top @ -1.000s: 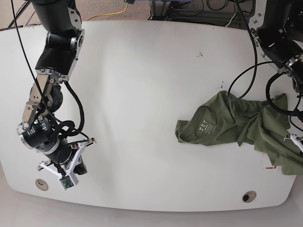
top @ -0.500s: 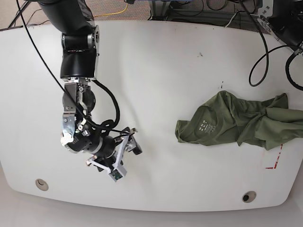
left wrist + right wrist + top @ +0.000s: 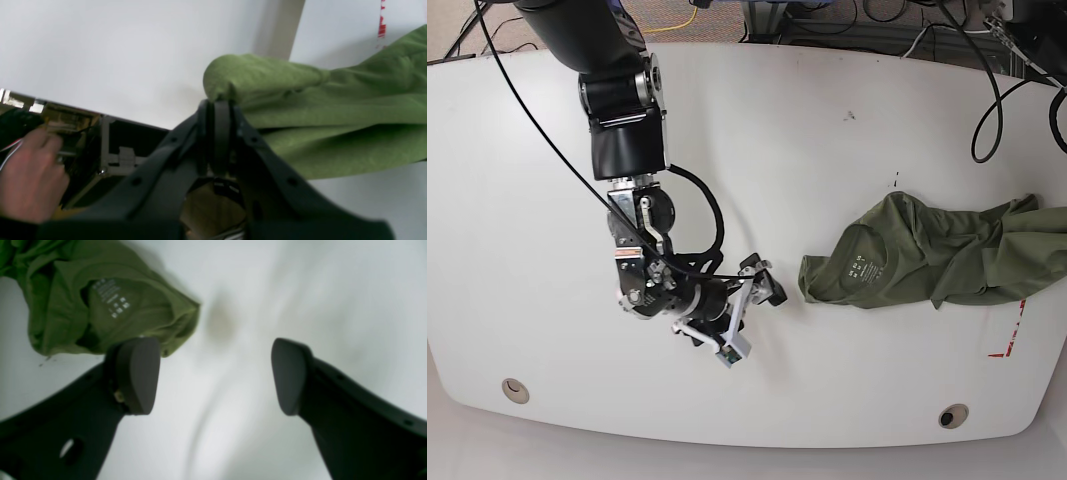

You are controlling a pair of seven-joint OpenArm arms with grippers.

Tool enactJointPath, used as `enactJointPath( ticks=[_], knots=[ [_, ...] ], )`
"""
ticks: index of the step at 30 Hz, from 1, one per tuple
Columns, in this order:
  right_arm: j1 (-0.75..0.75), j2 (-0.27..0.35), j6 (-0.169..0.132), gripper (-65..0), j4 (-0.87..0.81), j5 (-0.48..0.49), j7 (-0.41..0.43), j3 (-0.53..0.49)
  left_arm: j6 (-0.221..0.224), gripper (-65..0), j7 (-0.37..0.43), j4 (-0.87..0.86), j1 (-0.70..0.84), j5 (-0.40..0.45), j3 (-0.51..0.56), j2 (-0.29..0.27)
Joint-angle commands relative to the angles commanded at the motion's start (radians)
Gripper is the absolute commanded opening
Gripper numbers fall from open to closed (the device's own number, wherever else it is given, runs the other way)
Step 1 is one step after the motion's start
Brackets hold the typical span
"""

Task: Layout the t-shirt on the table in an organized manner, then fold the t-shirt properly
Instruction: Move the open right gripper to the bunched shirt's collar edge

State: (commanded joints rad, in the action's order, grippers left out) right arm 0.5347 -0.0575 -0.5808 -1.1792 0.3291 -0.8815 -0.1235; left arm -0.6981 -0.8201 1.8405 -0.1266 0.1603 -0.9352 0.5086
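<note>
**Collar end nearest the right gripper**

Lay crumpled on the table (image 3: 757, 130), the olive t-shirt (image 3: 917, 255), long axis sideways. Reached toward its collar (image 3: 110, 300) with right gripper (image 3: 213, 375), jaws wide, empty. Pinched the far end with left gripper (image 3: 218, 110), clamped on cloth.

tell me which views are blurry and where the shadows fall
Right wrist view: soft throughout, the table smeared, the open right gripper dark, a shadow beside the t-shirt. Left wrist view: the left gripper, shut on the shirt, is out of focus, and so is a hand at lower left. Base view: sharp, evenly lit, faint shadows under the arm.
</note>
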Motion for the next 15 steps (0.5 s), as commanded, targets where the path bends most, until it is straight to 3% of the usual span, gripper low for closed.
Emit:
enactJointPath(
  ticks=[15],
  knots=[
    [0.078,-0.091,0.000,-14.6,0.330,0.000,0.232,-0.002,0.000,-64.7,0.000,0.000,0.002,0.002,-0.035,-0.003]
  ],
)
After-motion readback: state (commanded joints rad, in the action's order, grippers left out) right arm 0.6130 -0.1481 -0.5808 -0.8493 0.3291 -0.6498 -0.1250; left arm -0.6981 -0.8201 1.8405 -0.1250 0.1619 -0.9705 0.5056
